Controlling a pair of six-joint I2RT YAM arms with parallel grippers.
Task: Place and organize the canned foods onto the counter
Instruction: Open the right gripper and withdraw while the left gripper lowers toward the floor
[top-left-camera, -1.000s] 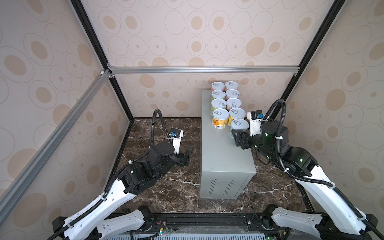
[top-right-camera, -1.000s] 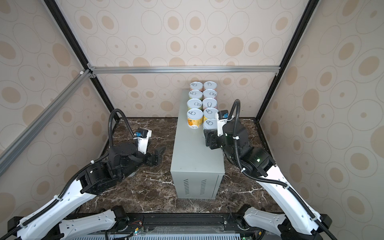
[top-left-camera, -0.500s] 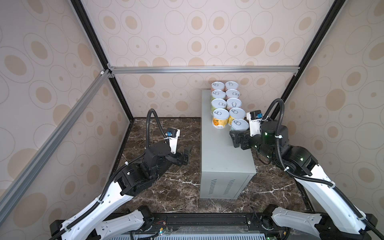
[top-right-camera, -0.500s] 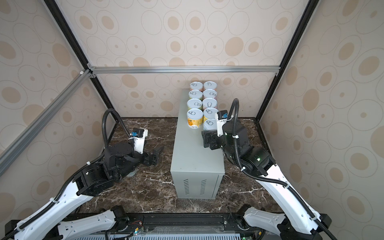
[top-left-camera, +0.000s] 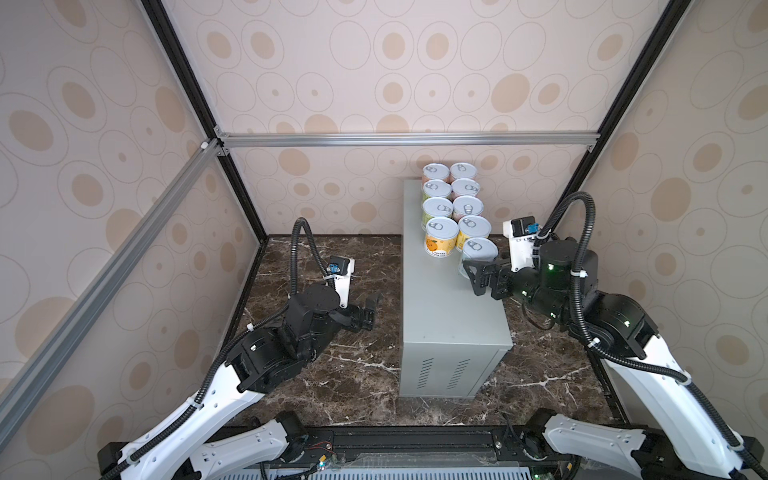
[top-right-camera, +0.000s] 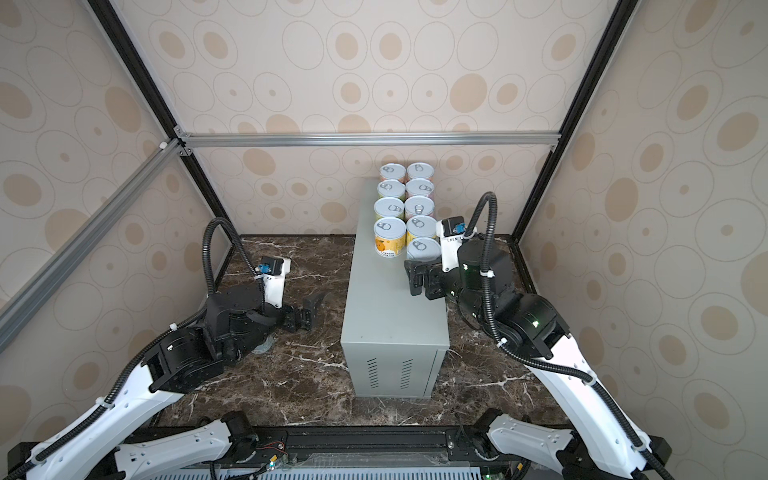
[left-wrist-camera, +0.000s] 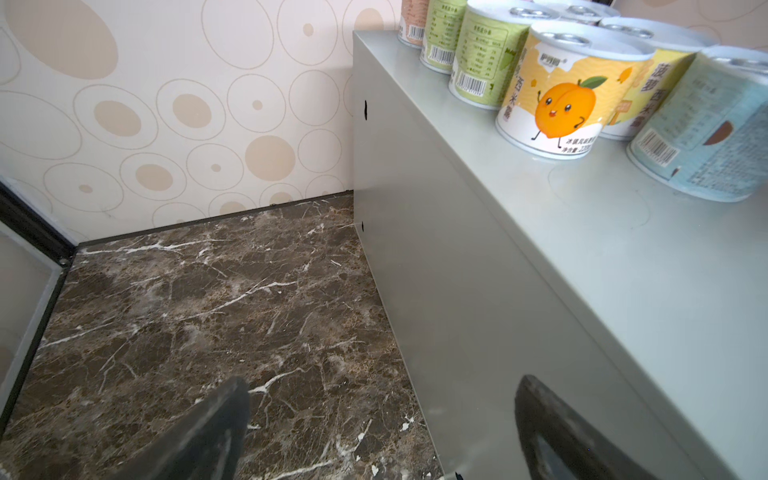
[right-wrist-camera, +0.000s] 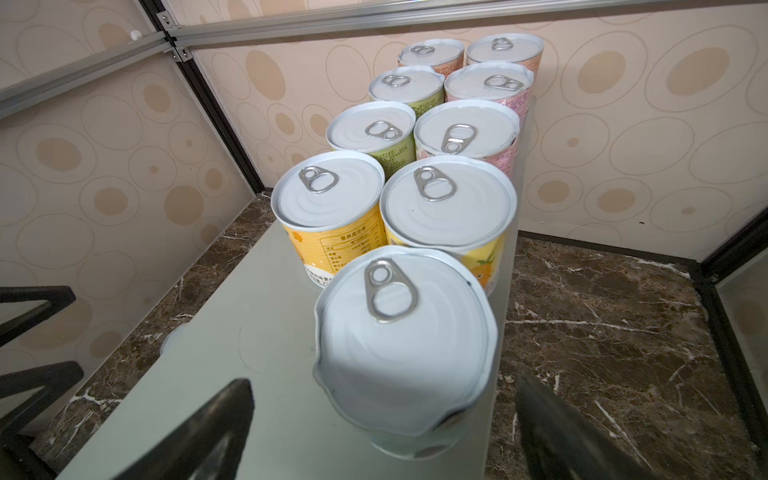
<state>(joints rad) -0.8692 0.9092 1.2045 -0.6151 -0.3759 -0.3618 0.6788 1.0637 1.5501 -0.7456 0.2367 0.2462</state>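
Note:
Several cans with silvery pull-tab lids stand in two rows on the far half of the counter (top-left-camera: 451, 316), the tall grey metal box. The nearest is a pale blue can (top-left-camera: 478, 248) (top-right-camera: 423, 250) (right-wrist-camera: 405, 345) with a dented lid rim, at the counter's right edge. My right gripper (top-left-camera: 473, 277) (top-right-camera: 414, 280) (right-wrist-camera: 384, 380) is open just in front of that can, with one finger on each side and neither touching it. My left gripper (top-left-camera: 372, 309) (top-right-camera: 312, 306) (left-wrist-camera: 383, 381) is open and empty, to the left of the counter, at about the height of its top.
A dark brown marble floor (top-left-camera: 357, 374) surrounds the counter, enclosed by patterned walls and a black frame. A pale round shape (top-right-camera: 262, 344) lies on the floor, mostly hidden under the left arm; I cannot tell what it is. The counter's near half (top-right-camera: 390, 316) holds nothing.
Both grippers have opened wider. The right one has let go of the pale blue can and drawn back a little. The left arm has shifted slightly to the left beside the counter.

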